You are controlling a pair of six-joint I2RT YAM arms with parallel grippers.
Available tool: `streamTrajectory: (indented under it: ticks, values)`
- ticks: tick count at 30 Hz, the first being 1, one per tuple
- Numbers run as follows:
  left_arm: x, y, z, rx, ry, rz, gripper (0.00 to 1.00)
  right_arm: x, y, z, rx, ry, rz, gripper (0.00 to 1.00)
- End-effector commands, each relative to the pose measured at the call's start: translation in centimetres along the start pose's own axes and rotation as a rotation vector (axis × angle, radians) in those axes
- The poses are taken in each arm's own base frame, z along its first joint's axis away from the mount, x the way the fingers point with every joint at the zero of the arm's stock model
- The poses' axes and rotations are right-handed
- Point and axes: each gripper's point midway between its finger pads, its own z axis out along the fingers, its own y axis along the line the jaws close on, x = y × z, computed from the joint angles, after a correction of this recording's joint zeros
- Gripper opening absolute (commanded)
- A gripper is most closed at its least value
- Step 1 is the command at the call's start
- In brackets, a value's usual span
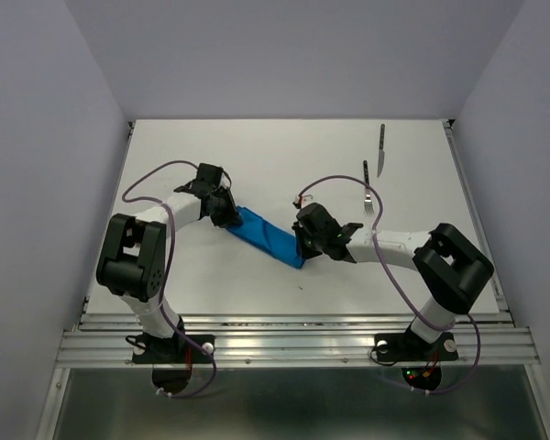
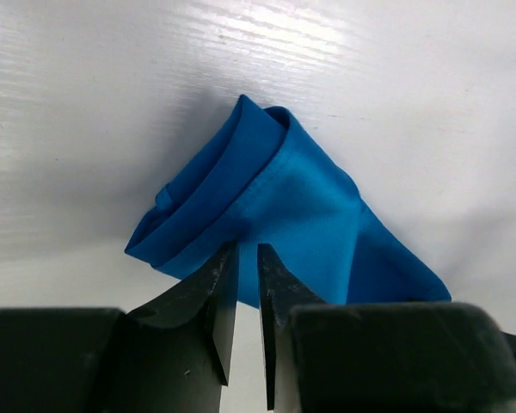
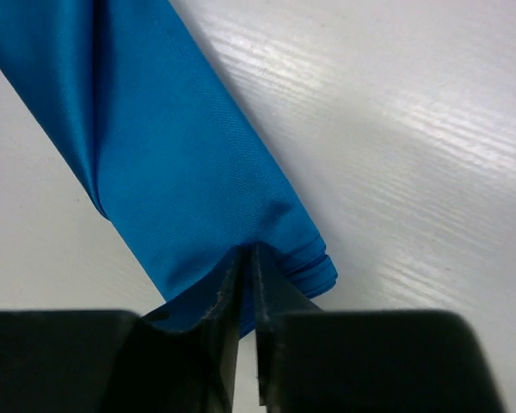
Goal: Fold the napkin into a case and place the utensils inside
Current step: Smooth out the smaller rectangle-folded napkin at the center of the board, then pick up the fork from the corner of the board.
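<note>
Napkin of bright royal-blue soft cloth, folded into a narrow strip, lies slantwise on the white counter. My left pincer is opening over its far end, my right pincer over its near end. 2 utensils, a small silver metal fork and a slim knife, lie well apart from it.

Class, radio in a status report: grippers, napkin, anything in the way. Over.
Left gripper slightly open over one napkin end. Right gripper barely open over the other. Fork, knife apart at far right. Nothing blocking.
</note>
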Motion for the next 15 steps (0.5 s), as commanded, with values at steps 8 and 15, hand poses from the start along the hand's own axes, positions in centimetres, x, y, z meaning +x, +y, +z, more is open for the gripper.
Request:
streamTrajectory:
  ticks: [8, 15]
  values:
    - [-6.1, -4.4, -9.2, 0.053, -0.247, 0.073, 0.32, -12.3, -6.9, -4.9, 0.212, -0.323, 0.094, 0.43]
    - [-6.4, -4.5, -11.7, 0.067, -0.297, 0.068, 0.36, -14.4, -17.2, -4.6, 0.382, -0.243, 0.271, 0.59]
